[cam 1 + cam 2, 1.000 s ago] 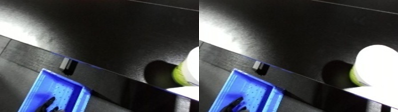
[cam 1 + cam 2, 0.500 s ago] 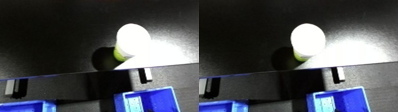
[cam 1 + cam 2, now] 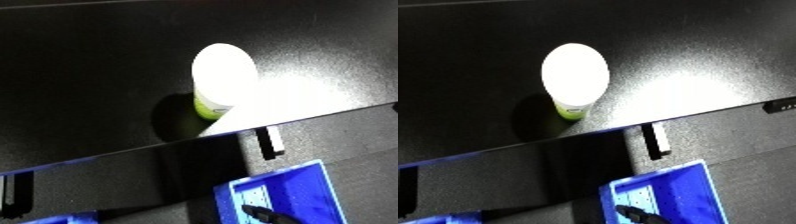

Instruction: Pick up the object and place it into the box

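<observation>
Showing at the near edge, a black hand reaches into the blue plastic bin; whether its fingers are apart or together cannot be told. Farther off, well apart, a white-topped, yellow-green cylindrical container stands on the dark table near its near edge.
</observation>
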### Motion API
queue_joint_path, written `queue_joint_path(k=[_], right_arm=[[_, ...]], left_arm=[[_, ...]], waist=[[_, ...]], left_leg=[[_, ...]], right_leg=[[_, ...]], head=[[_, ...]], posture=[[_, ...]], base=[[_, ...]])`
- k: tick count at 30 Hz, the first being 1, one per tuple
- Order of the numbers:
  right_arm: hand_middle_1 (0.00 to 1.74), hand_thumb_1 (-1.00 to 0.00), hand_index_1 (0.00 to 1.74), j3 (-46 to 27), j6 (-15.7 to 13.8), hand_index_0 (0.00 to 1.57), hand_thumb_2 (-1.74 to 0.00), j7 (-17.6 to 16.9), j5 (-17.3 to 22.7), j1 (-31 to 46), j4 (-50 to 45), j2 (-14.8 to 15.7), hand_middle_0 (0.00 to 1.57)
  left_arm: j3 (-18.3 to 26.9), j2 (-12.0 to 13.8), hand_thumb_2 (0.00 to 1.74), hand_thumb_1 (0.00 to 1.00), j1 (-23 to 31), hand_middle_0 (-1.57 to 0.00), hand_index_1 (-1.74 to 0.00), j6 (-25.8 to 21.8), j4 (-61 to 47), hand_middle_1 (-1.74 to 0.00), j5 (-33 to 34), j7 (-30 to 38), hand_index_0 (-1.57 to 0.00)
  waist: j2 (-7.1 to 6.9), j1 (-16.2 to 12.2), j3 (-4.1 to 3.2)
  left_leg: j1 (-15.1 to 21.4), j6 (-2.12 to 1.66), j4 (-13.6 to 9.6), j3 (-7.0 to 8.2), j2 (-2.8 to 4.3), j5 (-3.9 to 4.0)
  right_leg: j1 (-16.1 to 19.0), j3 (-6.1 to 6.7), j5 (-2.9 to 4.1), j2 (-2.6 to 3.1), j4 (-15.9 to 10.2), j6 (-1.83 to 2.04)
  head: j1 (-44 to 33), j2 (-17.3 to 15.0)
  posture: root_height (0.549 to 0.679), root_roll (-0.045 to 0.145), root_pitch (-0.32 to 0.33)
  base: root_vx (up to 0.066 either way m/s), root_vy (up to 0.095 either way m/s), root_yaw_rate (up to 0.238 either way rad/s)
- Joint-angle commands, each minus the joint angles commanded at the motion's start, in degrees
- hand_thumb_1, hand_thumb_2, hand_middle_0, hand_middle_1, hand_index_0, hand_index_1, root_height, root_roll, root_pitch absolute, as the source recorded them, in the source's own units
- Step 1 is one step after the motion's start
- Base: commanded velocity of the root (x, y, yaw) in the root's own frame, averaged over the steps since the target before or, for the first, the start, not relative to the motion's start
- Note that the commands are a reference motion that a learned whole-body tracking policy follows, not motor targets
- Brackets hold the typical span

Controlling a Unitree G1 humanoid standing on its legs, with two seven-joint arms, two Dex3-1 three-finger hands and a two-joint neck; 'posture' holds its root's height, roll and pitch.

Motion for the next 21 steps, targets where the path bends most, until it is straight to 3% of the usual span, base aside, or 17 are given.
queue_joint_path(k=[7, 10, 15, 21], right_arm=[[0.0, 0.0, 0.0, -2.2, 6.9, 0.0, 0.0, 15.2, 7.3, 3.8, -20.3, -4.1, 0.0], [0.0, 0.0, 0.0, -3.5, 7.9, 0.0, 0.0, 20.4, 11.7, 3.3, -26.8, -5.5, 0.0], [0.0, 0.0, 0.0, -5.9, 4.9, 0.0, 0.0, 24.4, 21.5, 1.3, -35.3, -5.8, 0.0], [0.0, 0.0, 0.0, -9.5, -2.6, 0.0, 0.0, 24.5, 32.8, -1.8, -43.3, -3.6, 0.0]], left_arm=[[1.0, 1.7, 0.0, 0.0, 1.3, 0.0, 0.0, -0.4, 1.2, 0.0, -1.9, -0.9, 0.0], [0.9, 2.0, 0.0, 0.0, 1.2, 0.0, 0.0, -0.7, 2.7, 0.0, -2.3, -1.3, 0.0], [0.8, 1.8, 0.0, 0.0, 0.9, 0.0, 0.0, -1.1, 4.9, 0.0, -2.3, -1.8, 0.0], [1.0, 0.7, 0.0, 0.0, 0.7, 0.0, 0.0, -0.8, 5.9, 0.0, -1.7, -2.1, 0.0]], waist=[[-1.45, -1.4, -0.51], [-1.77, -1.7, -0.84], [-1.88, -1.9, -1.31], [-1.43, -2.2, -1.67]], left_leg=[[-0.6, -0.64, -0.3, 0.17, 1.03, 0.37], [-1.0, -1.1, -0.1, 0.33, 1.46, 0.45], [-1.2, -1.6, 0.0, 0.49, 1.9, 0.37], [-1.1, -1.81, 0.6, 0.55, 1.92, -0.14]], right_leg=[[-0.7, -0.11, -0.15, -0.08, 0.1, 0.41], [-0.9, -0.18, -0.15, -0.19, 0.1, 0.62], [-1.0, -0.12, -0.17, -0.38, 0.2, 0.85], [-0.9, 0.13, -0.37, -0.63, 0.5, 1.03]], head=[[-4.7, -0.2], [-5.6, -0.4], [-6.1, -0.8], [-5.7, -1.7]], posture=[[0.617, 0.034, 0.009], [0.617, 0.034, 0.013], [0.617, 0.037, 0.017], [0.617, 0.043, 0.014]], base=[[-0.001, -0.004, -0.075], [0.009, -0.005, -0.038], [0.02, 0.001, -0.001], [0.031, 0.021, 0.021]])
